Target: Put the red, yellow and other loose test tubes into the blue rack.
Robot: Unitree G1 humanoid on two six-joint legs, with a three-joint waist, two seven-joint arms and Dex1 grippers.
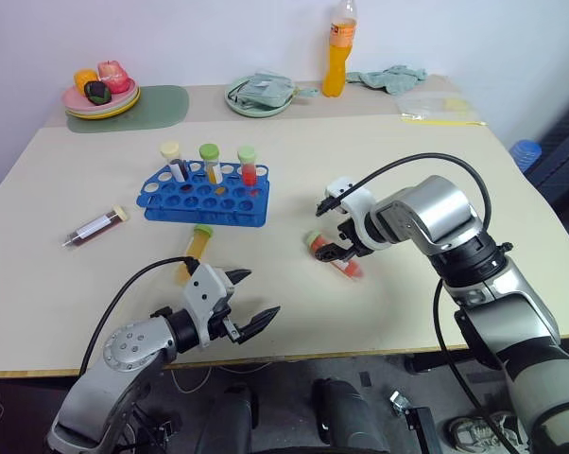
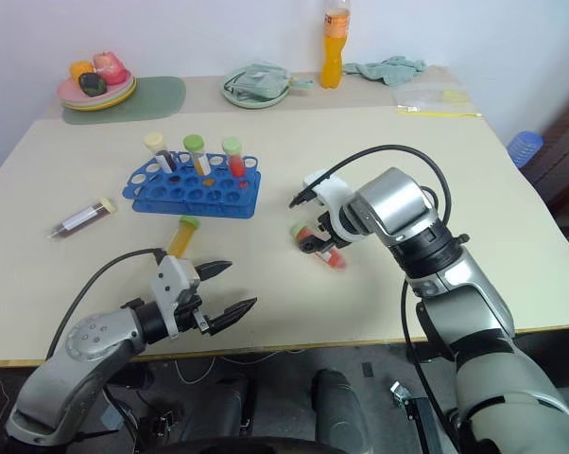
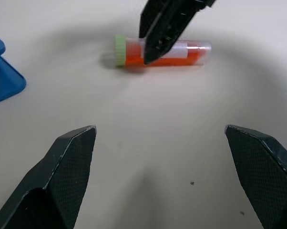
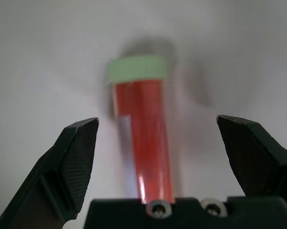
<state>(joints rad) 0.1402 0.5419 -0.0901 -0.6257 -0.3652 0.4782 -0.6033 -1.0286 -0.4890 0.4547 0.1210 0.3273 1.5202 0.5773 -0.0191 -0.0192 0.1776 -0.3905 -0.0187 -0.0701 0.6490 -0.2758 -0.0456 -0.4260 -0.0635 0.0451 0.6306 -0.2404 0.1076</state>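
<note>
Red tube (image 1: pixel 334 255) lies flat on the worktop (image 1: pixel 407 189), right of the blue rack (image 1: pixel 205 193), green cap toward the rack. Right tool (image 1: pixel 330 238) hangs over it, fingers spread either side, not yet touching. Left tool (image 1: pixel 250 305) spread, empty, near the front edge. Likely light, rigid, smooth plastic that rolls; best pinched mid-body, across its width.

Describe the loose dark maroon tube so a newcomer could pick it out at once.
Start at the blue rack in the middle of the table. On the bare tabletop to the rack's left, apart from it, lies a tube on its side. It alone has dark maroon liquid and a cream cap; the other two loose tubes have green caps and hold yellow or red-orange liquid.
</note>
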